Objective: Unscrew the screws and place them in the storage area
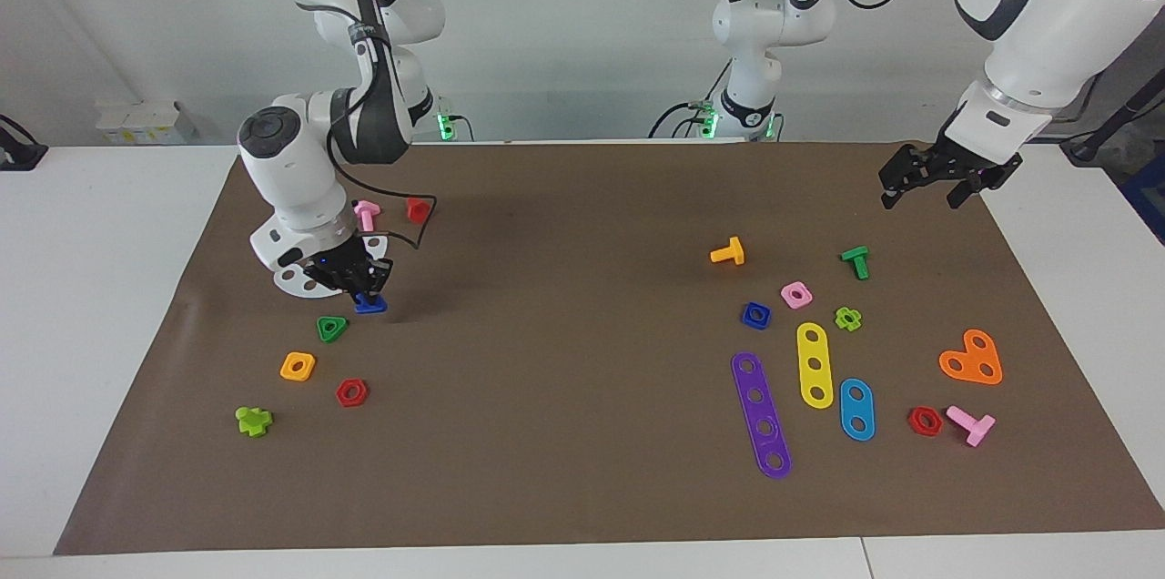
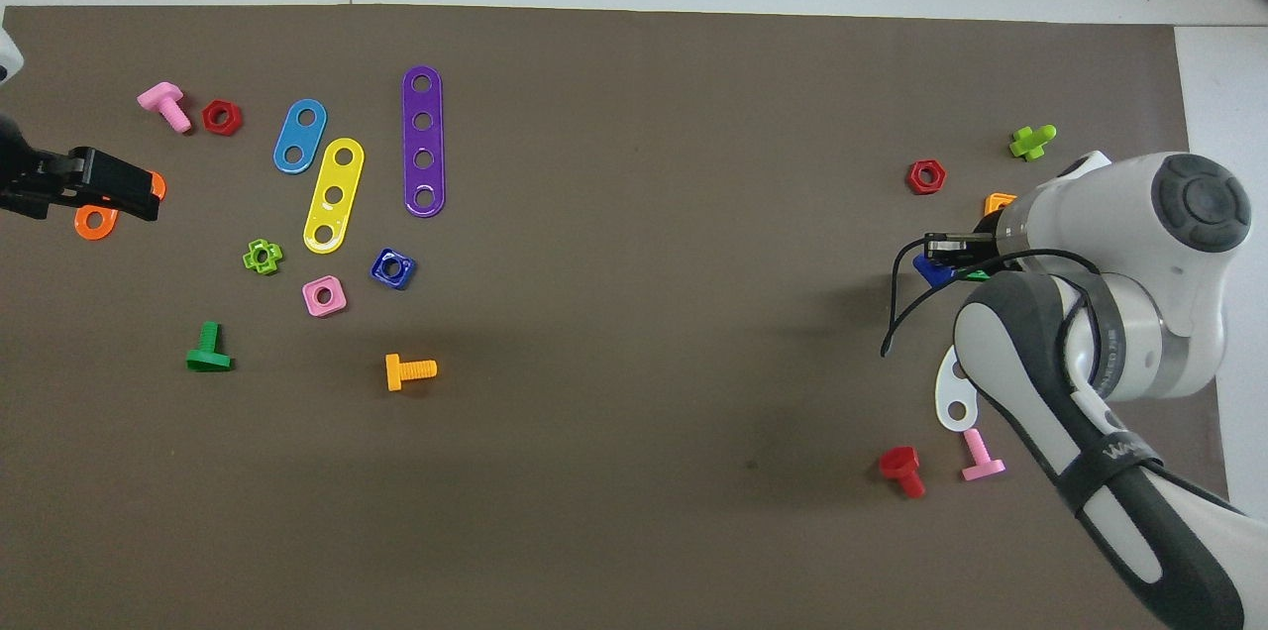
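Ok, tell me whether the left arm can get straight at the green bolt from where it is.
Probably yes. The left tool hangs open in the air at its own end of the mat, and the green bolt lies apart from the other parts, with nothing on it. The right tool, shut on the blue screw, is well clear.

the right gripper point(image 1: 364, 285) is held low, pointed down, fingers clamped together. the left gripper point(image 1: 937, 178) is kept raised, its fingers spread apart, waiting.

You see a white table point(image 1: 109, 306), brown paper mat point(image 1: 582, 488) on it, coloured toy strips, nuts, bolts scattered at both ends.
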Robot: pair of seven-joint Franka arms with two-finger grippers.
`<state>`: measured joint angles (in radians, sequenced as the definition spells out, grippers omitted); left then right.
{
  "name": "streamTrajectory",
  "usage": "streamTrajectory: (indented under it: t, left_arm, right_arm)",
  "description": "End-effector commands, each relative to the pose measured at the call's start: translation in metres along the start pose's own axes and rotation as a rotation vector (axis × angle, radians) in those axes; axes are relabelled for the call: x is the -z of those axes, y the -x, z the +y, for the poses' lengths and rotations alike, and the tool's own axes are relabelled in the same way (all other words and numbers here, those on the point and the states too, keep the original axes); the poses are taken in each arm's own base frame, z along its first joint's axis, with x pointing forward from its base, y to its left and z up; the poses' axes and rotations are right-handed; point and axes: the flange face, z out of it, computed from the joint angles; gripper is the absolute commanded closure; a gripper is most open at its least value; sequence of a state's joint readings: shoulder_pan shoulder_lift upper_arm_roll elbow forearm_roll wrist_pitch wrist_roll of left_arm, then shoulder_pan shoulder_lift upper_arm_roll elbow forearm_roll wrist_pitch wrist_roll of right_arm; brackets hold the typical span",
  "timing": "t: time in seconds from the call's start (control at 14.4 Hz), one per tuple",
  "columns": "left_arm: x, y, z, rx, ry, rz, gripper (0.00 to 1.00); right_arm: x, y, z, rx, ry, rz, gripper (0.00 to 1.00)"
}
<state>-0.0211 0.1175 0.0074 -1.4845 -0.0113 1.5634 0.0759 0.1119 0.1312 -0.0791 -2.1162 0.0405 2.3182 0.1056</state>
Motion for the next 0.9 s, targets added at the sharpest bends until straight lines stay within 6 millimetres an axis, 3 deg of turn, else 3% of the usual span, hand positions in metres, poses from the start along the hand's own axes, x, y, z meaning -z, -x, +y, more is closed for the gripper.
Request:
streamTrajectory:
  t: [0.0,0.42,0.55,0.62,0.69,0.83]
  left_arm:
    - [0.003,0.009,0.001,-0.026,-0.027,0.019,0.00]
    - [0.002,0.009,0.001,-0.012,-0.025,0.020,0.00]
    - [0.003,0.009,0.000,-0.016,-0.025,0.021,0.00]
    - [0.003,0.009,0.000,-0.018,-0.025,0.021,0.00]
    - [0.003,0.009,0.000,-0.018,-0.025,0.021,0.00]
    - [0.003,0.009,0.000,-0.020,-0.025,0.021,0.00]
  right_arm:
    - [-0.014,0.010,0.004,0.007,-0.022,0.021,1.00]
    - [-0.046,0.001,0.004,-0.004,-0.019,0.064,1.00]
    - [-0.046,0.001,0.004,-0.004,-0.019,0.065,1.00]
    - [-0.046,0.001,0.004,-0.004,-0.019,0.066,0.82]
    - [-0.044,-0.001,0.002,-0.005,-0.020,0.063,0.06]
    - [-0.014,-0.008,-0.008,-0.018,-0.028,0.075,0.00]
